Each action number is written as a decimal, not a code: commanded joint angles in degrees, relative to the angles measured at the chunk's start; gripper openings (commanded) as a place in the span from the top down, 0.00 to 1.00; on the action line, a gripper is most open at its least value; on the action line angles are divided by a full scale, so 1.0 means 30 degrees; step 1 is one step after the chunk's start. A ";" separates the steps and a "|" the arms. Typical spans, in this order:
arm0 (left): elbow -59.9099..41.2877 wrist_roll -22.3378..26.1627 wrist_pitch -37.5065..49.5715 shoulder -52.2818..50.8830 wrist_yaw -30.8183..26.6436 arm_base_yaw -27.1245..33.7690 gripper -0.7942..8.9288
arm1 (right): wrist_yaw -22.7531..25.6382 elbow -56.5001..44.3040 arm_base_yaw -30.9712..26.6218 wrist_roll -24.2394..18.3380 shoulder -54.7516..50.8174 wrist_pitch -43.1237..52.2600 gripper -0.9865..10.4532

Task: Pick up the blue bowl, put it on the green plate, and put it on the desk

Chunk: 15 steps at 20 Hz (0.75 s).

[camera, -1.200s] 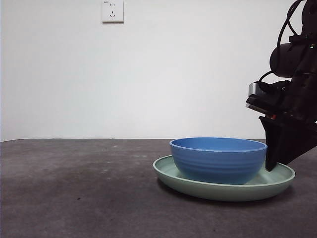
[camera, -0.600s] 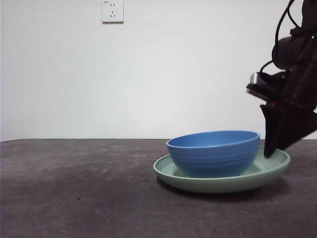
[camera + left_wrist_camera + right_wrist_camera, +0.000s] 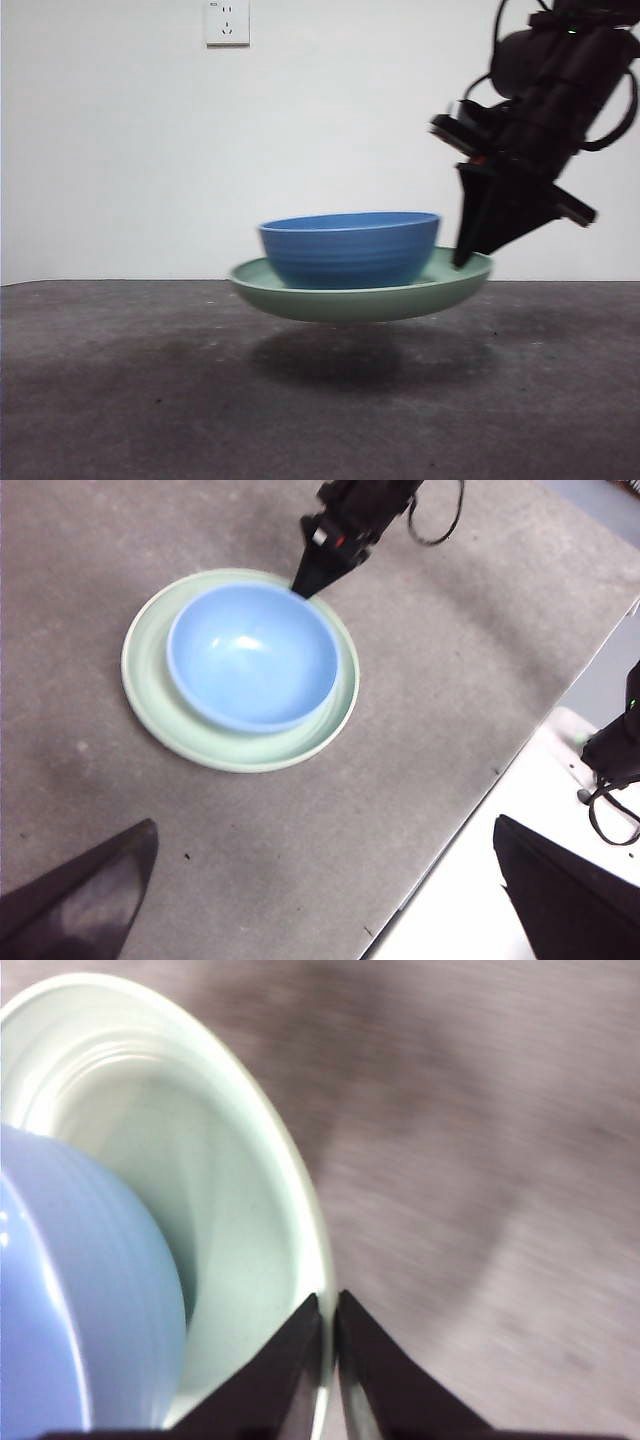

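Carrying is the step in hand: our right gripper (image 3: 468,258) is clamped on the rim of the green plate (image 3: 300,295), one jaw inside the rim and one outside, and plate plus blue bowl (image 3: 350,248) hang clear of the tabletop (image 3: 120,400) with a shadow beneath. The bowl sits inside the plate, toward the side away from the grip in the front view. Our left gripper (image 3: 320,900) waits high above with its jaws wide apart, holding nothing.

We judge the stacking done and the set-down still to come. That calls for lowering slowly and keeping the plate level (a one-sided rim pinch lets the far edge sag and the bowl slide), then letting go only once the base rests flat.

Both pieces are round, so neither has a long axis; the bowl stands mouth up, and the plate lies nearly level, its gripped side a touch higher.
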 commanded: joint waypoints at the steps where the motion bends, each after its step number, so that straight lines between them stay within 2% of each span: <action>1: 0.0175 -0.0036 0.0124 -0.0342 0.0015 -0.0160 0.11 | -0.0160 0.0430 0.0889 0.1093 0.0444 0.0831 0.90; 7: 0.0175 -0.0022 0.0102 -0.1239 0.0015 -0.0160 0.11 | 0.0022 0.0430 0.2018 0.1574 0.1515 0.1341 0.90; 15: 0.0175 0.0015 -0.0029 -0.1413 0.0015 -0.0160 0.11 | -0.0168 0.0430 0.2142 0.1574 0.3453 0.1698 0.90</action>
